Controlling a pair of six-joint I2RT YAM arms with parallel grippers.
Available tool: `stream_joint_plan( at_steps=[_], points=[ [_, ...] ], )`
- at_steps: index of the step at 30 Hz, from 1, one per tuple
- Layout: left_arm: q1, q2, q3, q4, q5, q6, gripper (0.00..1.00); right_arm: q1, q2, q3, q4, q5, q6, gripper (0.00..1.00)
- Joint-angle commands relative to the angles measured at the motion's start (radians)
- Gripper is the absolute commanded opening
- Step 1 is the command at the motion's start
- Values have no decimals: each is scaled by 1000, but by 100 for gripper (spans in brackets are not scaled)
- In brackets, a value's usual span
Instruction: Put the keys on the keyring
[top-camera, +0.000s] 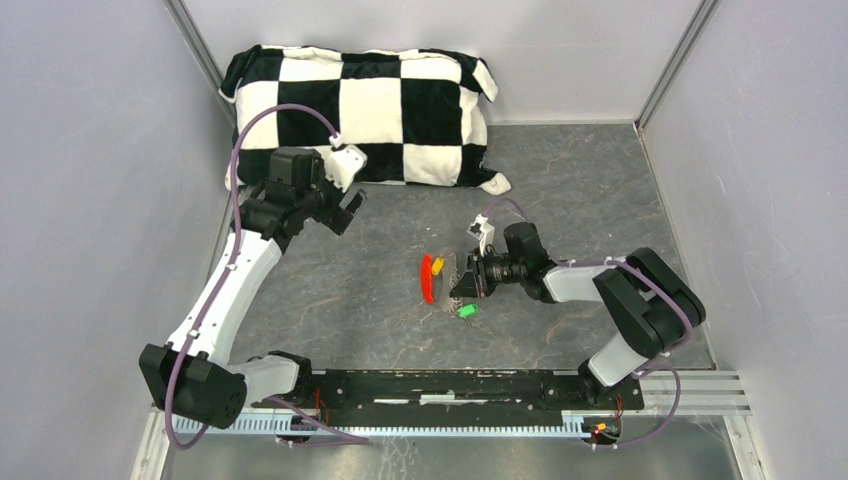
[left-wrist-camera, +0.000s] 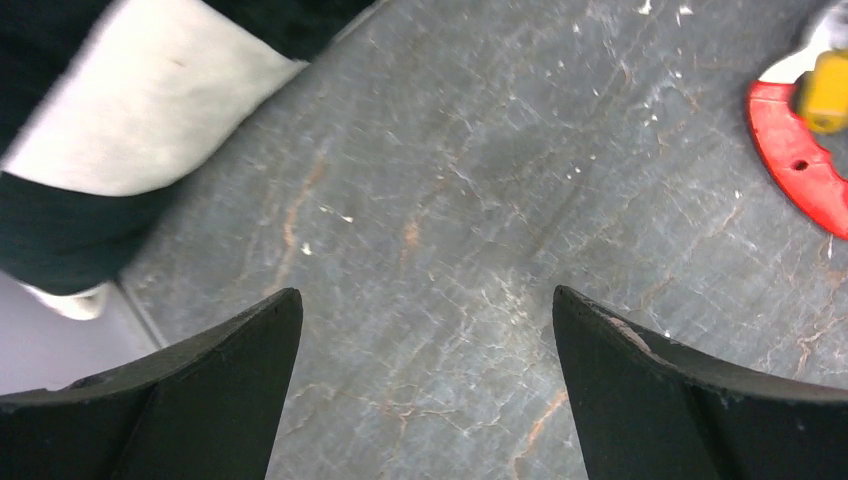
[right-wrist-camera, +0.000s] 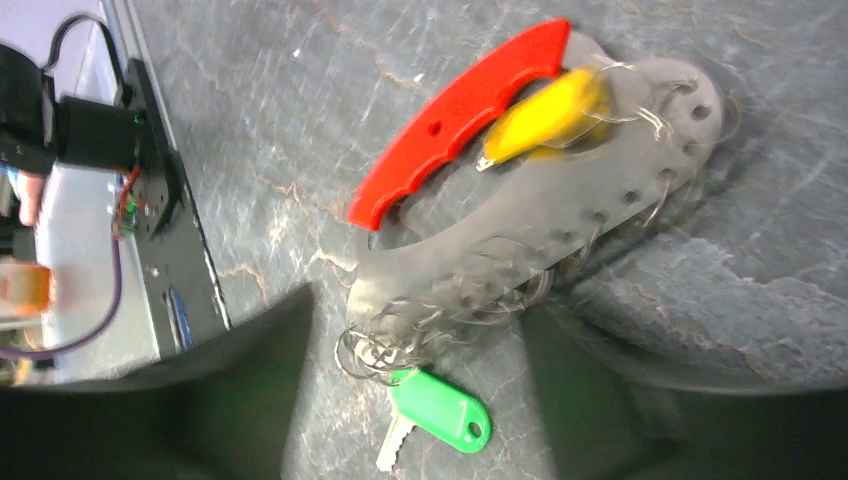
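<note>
The keyring is a grey piece edged with thin wire loops, bearing a curved red tag, and it lies flat on the table. The yellow key rests on top of it beside the red tag. The green key lies on the table at the tangled loops of the keyring's near end; whether it is threaded on I cannot tell. My right gripper is open, its blurred fingers either side of the green key without touching it. My left gripper hangs open and empty over bare table near the pillow.
A black-and-white checked pillow lies against the back wall, its corner in the left wrist view. Grey walls close in the left and right sides. The black mounting rail runs along the near edge.
</note>
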Motion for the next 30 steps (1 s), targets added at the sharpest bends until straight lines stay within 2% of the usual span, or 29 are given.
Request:
stream_joint_plan(
  at_steps=[1, 5, 11, 14, 18, 20, 22, 23, 26, 30],
  points=[
    [23, -58, -117, 121, 97, -36, 100, -24, 53, 81, -12, 61, -116, 98],
    [57, -48, -170, 139, 134, -57, 100, -56, 19, 131, -191, 169, -201, 98],
    [135, -27, -163, 126, 228, -80, 100, -87, -140, 184, -490, 368, -347, 98],
    [208, -30, -166, 140, 293, -96, 100, -116, -268, 122, -503, 479, -364, 98],
    [337, -42, -225, 257, 373, -157, 100, -166, -518, -55, -351, 714, -365, 98],
    [381, -53, -315, 430, 392, -233, 100, -172, -640, -149, -260, 926, -381, 98],
    [395, -52, -465, 671, 355, -323, 100, -170, -704, -268, -117, 1255, -365, 98],
    [400, -41, -514, 760, 347, -351, 100, -174, -722, -326, -35, 1334, -423, 98],
    [403, 14, -615, 916, 337, -383, 100, -174, -760, -486, 196, 1470, -576, 98],
    [409, 67, -744, 1133, 320, -384, 100, -191, -730, -631, 504, 1539, -588, 98]
  ],
)
